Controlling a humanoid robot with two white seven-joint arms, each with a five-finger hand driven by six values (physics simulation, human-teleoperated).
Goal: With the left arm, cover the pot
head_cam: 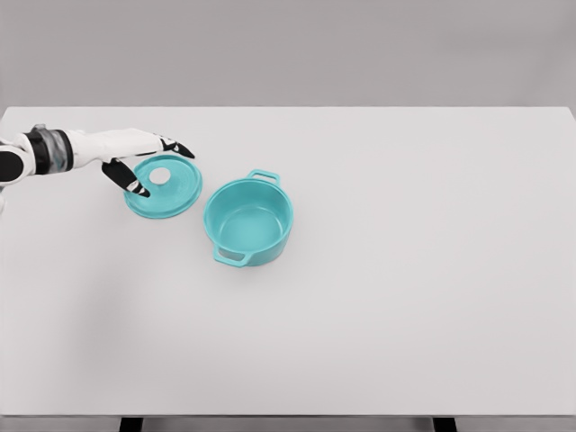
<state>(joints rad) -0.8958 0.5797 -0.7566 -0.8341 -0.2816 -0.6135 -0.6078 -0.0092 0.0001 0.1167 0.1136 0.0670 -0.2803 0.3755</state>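
Grasping is the step in hand: the left hand (148, 166) straddles the teal lid (162, 188) lying on the desk (405, 270) just left of the open pot (249, 220), fingers apparently unclosed, so next comes closing, lifting, carrying rightward.

I see the left hand (144, 166) reaching in from the left over the teal lid (171, 200), its fingers spread either side of the lid's knob and holding nothing. The lid lies flat on the white worktop (405, 270), just beside the open teal pot (249, 220), which stands upright to its right.
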